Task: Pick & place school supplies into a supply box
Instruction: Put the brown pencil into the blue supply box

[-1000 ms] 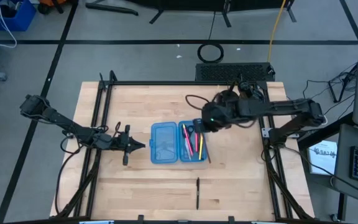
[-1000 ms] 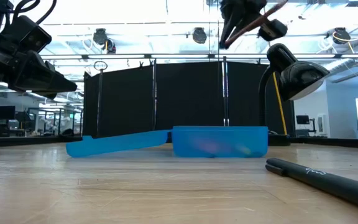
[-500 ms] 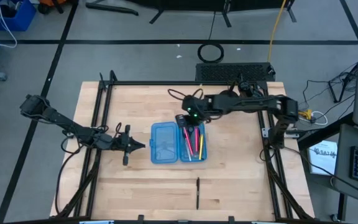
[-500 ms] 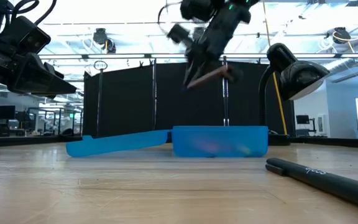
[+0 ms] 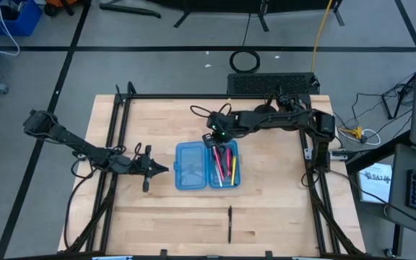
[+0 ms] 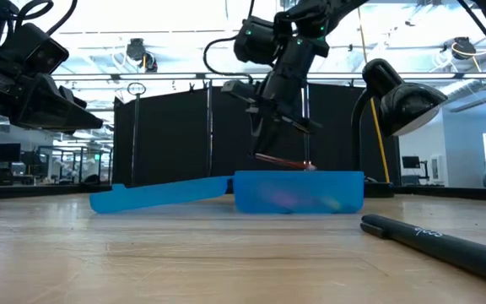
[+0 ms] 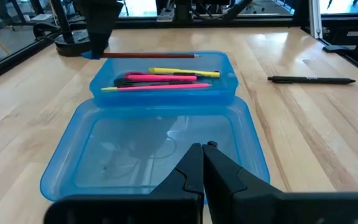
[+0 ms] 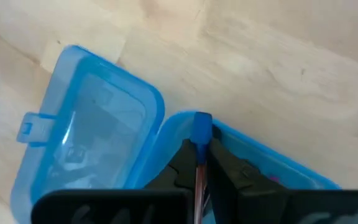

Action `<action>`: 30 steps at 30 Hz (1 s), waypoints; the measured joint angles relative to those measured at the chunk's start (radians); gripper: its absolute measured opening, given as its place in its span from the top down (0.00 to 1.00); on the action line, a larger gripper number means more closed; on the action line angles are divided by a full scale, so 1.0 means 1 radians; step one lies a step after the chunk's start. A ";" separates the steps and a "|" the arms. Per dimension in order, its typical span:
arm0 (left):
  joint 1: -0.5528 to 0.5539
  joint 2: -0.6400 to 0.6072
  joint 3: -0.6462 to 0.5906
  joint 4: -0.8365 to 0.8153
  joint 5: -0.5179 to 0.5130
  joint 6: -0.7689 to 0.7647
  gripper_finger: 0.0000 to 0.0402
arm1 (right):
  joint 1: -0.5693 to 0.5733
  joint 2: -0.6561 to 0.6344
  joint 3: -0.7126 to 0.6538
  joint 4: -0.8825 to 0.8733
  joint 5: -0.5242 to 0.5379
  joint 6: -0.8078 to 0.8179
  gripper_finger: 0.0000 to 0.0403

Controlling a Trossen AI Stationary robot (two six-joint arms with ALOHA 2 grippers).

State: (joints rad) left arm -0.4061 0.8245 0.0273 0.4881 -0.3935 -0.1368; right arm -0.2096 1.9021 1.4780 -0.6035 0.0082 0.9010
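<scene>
R gripper (image 6: 270, 150) hangs over the far end of the supply box (image 5: 206, 165), fingers pinched on a red pencil (image 6: 282, 160) just above its filled half. Lower it flat alongside the other pens, then release. L gripper (image 5: 166, 170) waits beside the lid, fingers closed, holding nothing. Black pen (image 5: 230, 224) lies on the counter (image 5: 280, 209).

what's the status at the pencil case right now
Right gripper shut on red pencil, low over supply box. Left gripper shut, empty, beside the lid. Black pen on table, path clear.
</scene>
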 joint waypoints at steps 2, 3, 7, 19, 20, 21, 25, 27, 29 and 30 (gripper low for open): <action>0.000 0.000 0.000 0.001 0.000 -0.002 0.99 | 0.008 0.000 0.000 0.012 0.027 -0.006 0.98; 0.000 0.000 0.000 0.001 0.000 -0.004 0.99 | 0.011 0.000 0.000 0.010 0.037 -0.006 0.98; 0.000 0.000 0.000 0.001 0.000 -0.008 0.99 | 0.027 0.000 0.000 -0.025 0.041 0.002 0.98; 0.000 0.000 0.000 0.002 0.001 -0.021 0.99 | 0.056 -0.001 -0.115 0.004 0.055 0.127 0.98; 0.000 0.000 0.000 0.002 0.001 -0.021 0.99 | 0.056 -0.001 -0.123 0.016 0.067 0.133 0.98; 0.000 0.000 0.000 0.002 0.001 -0.021 0.99 | 0.055 0.000 -0.128 0.026 0.073 0.133 0.98; 0.000 0.000 0.000 0.002 0.001 -0.023 0.99 | 0.046 -0.001 -0.129 0.060 0.077 0.135 0.98; 0.000 0.000 0.000 0.002 0.002 -0.023 0.99 | 0.046 -0.001 -0.129 0.063 0.077 0.136 0.98; 0.000 0.000 0.000 0.003 0.002 -0.023 0.99 | 0.046 -0.001 -0.129 0.046 0.081 0.145 0.98; 0.000 0.000 0.000 0.002 0.002 -0.024 0.99 | 0.046 -0.001 -0.129 0.033 0.092 0.151 0.98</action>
State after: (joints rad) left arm -0.4064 0.8246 0.0273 0.4904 -0.3912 -0.1605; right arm -0.1638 1.9011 1.3495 -0.5705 0.1001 1.0516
